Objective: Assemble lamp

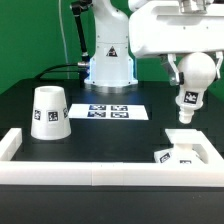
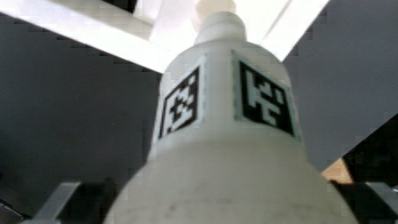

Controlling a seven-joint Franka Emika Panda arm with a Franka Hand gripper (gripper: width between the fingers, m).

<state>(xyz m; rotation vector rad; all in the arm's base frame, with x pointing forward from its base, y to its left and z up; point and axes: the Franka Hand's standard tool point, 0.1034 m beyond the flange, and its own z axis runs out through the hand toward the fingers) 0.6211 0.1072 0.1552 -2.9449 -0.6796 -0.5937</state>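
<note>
My gripper (image 1: 186,62) is shut on the white bulb (image 1: 188,92) and holds it in the air at the exterior view's right, round end in the jaws and tagged neck pointing down. The small square base (image 1: 178,153) lies on the table just below the bulb, inside the corner of the white rails. The truncated-cone shade (image 1: 48,112) stands upright at the exterior view's left. In the wrist view the bulb (image 2: 222,130) fills the picture, with dark fingers (image 2: 63,203) on either side of my gripper (image 2: 210,208). The base is partly hidden behind the bulb there.
The marker board (image 1: 110,111) lies flat on the black table in the middle. White rails (image 1: 90,172) edge the front and the right corner, and show blurred in the wrist view (image 2: 125,28). The arm's white pedestal (image 1: 110,62) stands at the back.
</note>
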